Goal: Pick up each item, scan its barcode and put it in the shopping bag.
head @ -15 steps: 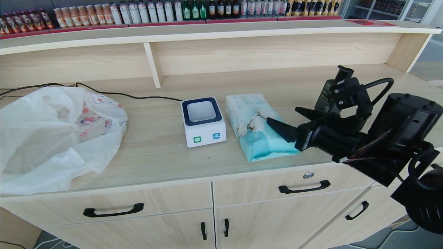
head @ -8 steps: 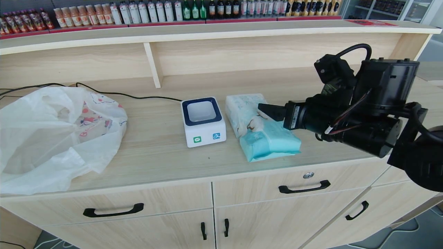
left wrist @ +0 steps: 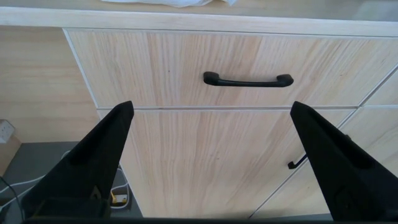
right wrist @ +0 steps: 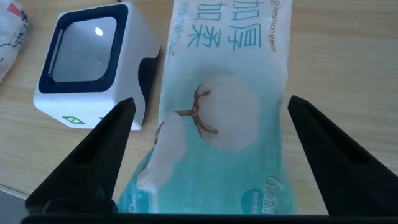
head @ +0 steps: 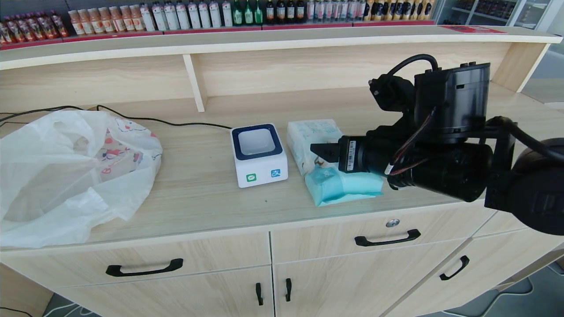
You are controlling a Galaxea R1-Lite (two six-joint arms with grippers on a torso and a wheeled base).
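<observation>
A teal and white tissue pack (head: 339, 185) lies flat on the wooden counter (head: 198, 198), just right of the white barcode scanner (head: 258, 154) with its dark blue rim. My right gripper (head: 324, 154) hovers over the pack's middle. In the right wrist view its fingers stand wide open on either side of the tissue pack (right wrist: 224, 124), with the scanner (right wrist: 93, 59) beside it. The white plastic shopping bag (head: 66, 171) lies crumpled at the counter's left end. My left gripper (left wrist: 211, 162) is open and holds nothing, low in front of a cabinet drawer handle (left wrist: 247, 79).
A black cable (head: 167, 122) runs along the back of the counter behind the bag to the scanner. A raised shelf with a divider (head: 194, 81) backs the counter. Bottles (head: 198, 13) line the far shelf. Drawers and doors with black handles (head: 387, 240) sit below.
My right arm has swung left, bringing its open gripper from the pack's right side to above its middle. A dark bottle seen behind the arm earlier is now covered by it.
</observation>
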